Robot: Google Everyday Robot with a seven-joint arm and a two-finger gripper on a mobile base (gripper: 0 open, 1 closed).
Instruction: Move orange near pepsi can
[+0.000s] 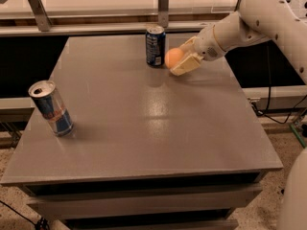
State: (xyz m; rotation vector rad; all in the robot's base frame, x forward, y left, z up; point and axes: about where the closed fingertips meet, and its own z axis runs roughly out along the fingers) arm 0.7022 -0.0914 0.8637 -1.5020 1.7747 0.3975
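Observation:
The pepsi can (155, 45), dark blue with white lettering and a silver top, stands upright at the far middle of the grey table (144, 123). The orange (173, 57) is just right of the can, low at the table top and very close to the can. My gripper (184, 58) reaches in from the right on a white arm, and its pale fingers (186, 66) are opening beside the orange.
A slimmer blue-and-silver can with red marks (51, 108) stands upright near the table's left edge. A counter with metal brackets (164, 4) runs behind the table. Cables hang off the right side near the floor.

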